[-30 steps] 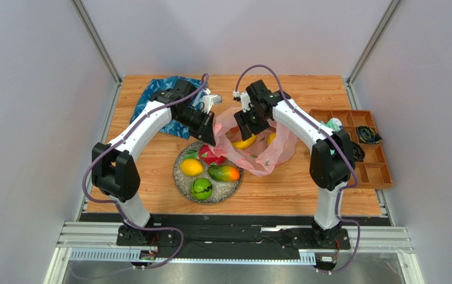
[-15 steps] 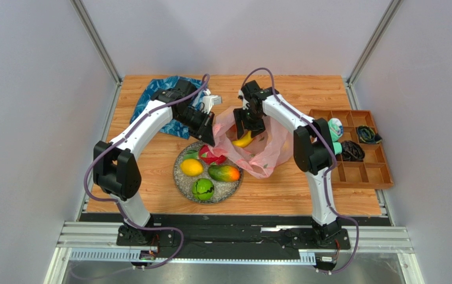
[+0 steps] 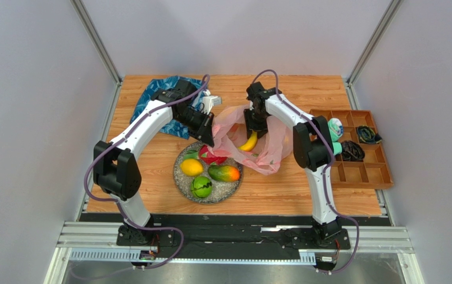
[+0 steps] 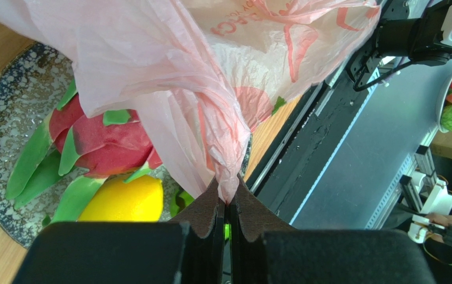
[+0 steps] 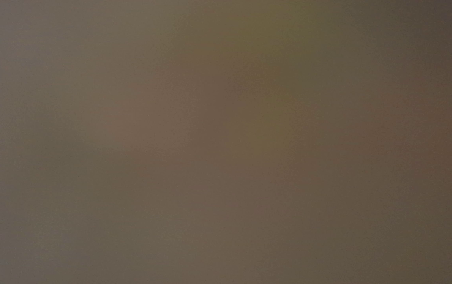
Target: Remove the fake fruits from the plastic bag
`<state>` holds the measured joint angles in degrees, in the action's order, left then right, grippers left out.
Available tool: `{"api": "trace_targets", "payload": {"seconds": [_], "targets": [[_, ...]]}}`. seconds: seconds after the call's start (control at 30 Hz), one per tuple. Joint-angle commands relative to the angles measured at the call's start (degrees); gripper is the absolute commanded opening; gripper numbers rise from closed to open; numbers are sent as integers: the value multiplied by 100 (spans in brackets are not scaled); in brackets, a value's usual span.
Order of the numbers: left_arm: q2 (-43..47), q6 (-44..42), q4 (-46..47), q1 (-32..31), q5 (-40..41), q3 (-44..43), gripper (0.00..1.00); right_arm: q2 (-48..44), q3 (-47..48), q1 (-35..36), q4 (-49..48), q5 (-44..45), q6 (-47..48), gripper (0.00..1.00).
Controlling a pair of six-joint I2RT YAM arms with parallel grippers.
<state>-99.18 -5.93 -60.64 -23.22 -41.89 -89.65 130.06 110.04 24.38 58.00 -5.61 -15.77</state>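
Note:
The pink plastic bag (image 3: 268, 155) lies crumpled right of the speckled plate (image 3: 178, 177). My left gripper (image 3: 213, 138) is shut on the bag's near-left edge and holds it up, well above the plate; the left wrist view shows the film pinched between the pads (image 4: 227, 200). A yellow banana (image 3: 249, 142) shows in the bag's mouth. My right gripper (image 3: 252, 125) reaches down into the bag just above the banana, its fingers hidden. The right wrist view is a plain brown blur. On the plate lie a lemon (image 3: 191, 167), a dragon fruit (image 3: 210, 155), a mango (image 3: 224, 173) and a green melon (image 3: 201, 189).
A blue leaf-patterned cloth (image 3: 150, 93) lies at the back left behind the left arm. A brown compartment tray (image 3: 375, 171) stands at the right edge, with a teal-and-white bundle (image 3: 335, 127) and black items (image 3: 367, 135) in it.
My right gripper has moved right and lower into the bag. The banana has shifted a little right. The bag's mouth stands taller. The left gripper has held still.

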Motion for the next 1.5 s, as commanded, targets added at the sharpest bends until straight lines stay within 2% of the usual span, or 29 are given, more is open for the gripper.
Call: {"api": "trace_targets", "payload": {"seconds": [0.0, 0.03, 0.17, 0.23, 0.3, 0.4, 0.53, 0.73, 0.8, 0.9, 1.1, 1.17, 1.27, 1.47], "targets": [[-14, -110, -18, -24, -21, -290, 8, -42, 105, -48, -191, 235, 390, 33], [-14, -101, 0, -24, -12, -316, 8, -86, 166, -39, -210, 235, 460, 26], [-101, -110, 0, -24, -12, -501, 8, -663, 413, -39, -236, -140, 619, 21], [-163, -83, -44, -24, -82, -720, 8, -963, 422, -56, -227, -221, 777, 15], [-286, -66, -62, -24, -144, -965, 8, -1446, 334, -48, -210, -230, 952, 4], [-462, 4, -97, -16, -319, -1274, 8, -2130, -43, -56, -184, -414, 1145, 1], [-620, 31, -123, -7, -460, -1485, 8, -2932, -570, -56, -184, -739, 1356, 0], [-726, 128, -53, -16, -540, -1626, 8, -3530, -1045, -56, -149, -1495, 1551, 3], [-752, 119, -62, -7, -505, -1679, 8, -3584, -1125, -48, 88, -2214, 2006, 4], [-752, 93, -62, 2, -426, -1697, 8, -3786, -1397, 233, 317, -2577, 2420, 4], [-594, 40, -44, 2, -311, -1574, 8, -3971, -1714, 1752, 405, -1962, 3587, 2], [-454, 13, -62, 2, -267, -1469, 8, -3875, -1766, 2200, 301, -1630, 3712, 3], [-261, -31, -62, 2, -206, -1371, 8, -3655, -1784, 2448, 72, -954, 3810, 2], [-225, 31, -53, 2, -214, -1748, 8, -3119, -1705, 2335, -139, -46, 3730, 0]]}}
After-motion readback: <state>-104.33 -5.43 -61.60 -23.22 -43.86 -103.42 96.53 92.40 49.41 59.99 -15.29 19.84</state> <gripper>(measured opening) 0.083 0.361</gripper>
